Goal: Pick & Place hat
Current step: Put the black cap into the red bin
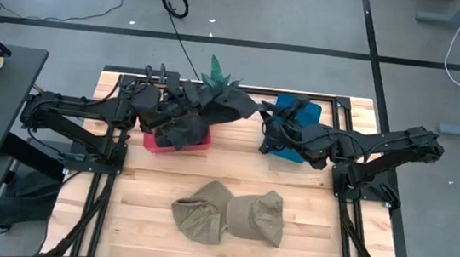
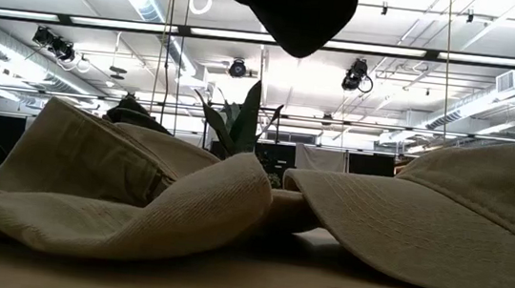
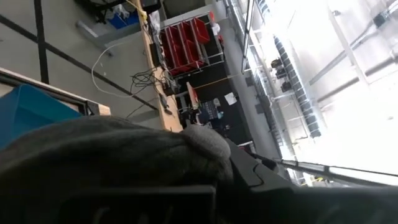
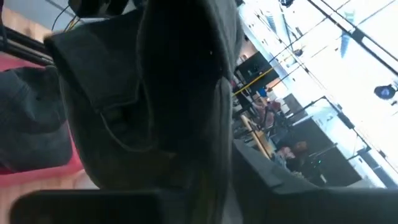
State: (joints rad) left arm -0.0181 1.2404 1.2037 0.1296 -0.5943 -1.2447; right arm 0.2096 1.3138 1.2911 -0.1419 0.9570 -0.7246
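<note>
A dark grey hat (image 1: 220,103) is held up in the air over the red bin (image 1: 203,149) at the table's far side. In the low view the hat (image 2: 291,8) hangs high above the table. My left gripper (image 1: 170,110) is shut on the hat's left end. My right gripper (image 1: 267,136) is just right of the hat's other end, and the hat (image 4: 168,93) fills its wrist view. Two tan hats (image 1: 203,217) (image 1: 259,214) lie brim-down and side by side on the wood near the front. My left gripper holds the dark hat at its left end (image 3: 118,155), coming level from the table's left. The cloth bunches over the fingers and hides where they meet it. The hat is lifted clear, stretching toward the right above the red bin.
More dark cloth lies in the red bin. A blue bin (image 1: 310,111) stands under the right arm at the far right. A green plant (image 1: 216,72) stands at the far edge. In the low view the tan hats (image 2: 137,198) fill the foreground.
</note>
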